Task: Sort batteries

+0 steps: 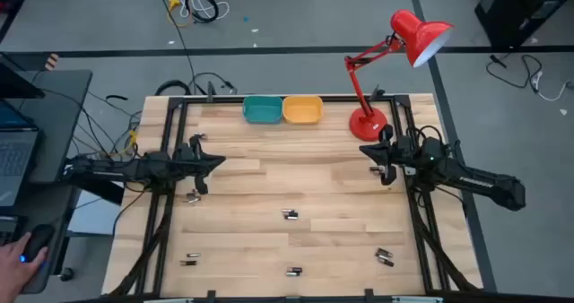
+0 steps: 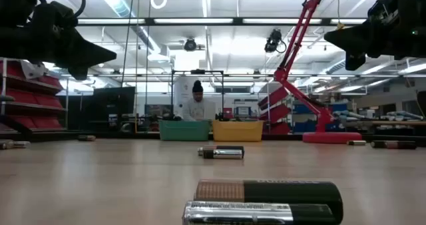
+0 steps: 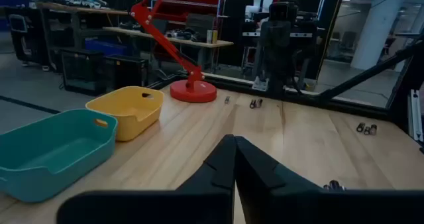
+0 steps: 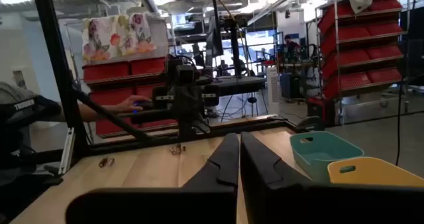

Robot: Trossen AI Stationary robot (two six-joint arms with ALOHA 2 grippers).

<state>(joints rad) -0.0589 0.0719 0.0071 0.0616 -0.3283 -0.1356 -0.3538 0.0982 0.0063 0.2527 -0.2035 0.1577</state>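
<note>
Several small batteries lie on their sides, scattered over the wooden table: a pair near the middle (image 1: 290, 214), one at the front (image 1: 293, 271), some at the front left (image 1: 188, 262), front right (image 1: 384, 256) and by the left arm (image 1: 192, 195). Two lie close to the low camera (image 2: 266, 202), one farther off (image 2: 221, 152). My left gripper (image 1: 221, 161) hovers shut and empty at the table's left side, also shown in its wrist view (image 3: 234, 144). My right gripper (image 1: 364, 150) hovers shut and empty at the right side (image 4: 239, 141). Both stand well above the table.
A teal bin (image 1: 263, 110) and a yellow bin (image 1: 302, 110) stand side by side at the table's far edge. A red desk lamp (image 1: 369, 122) stands at the far right. A person's hand (image 1: 25, 249) rests on a mouse left of the table.
</note>
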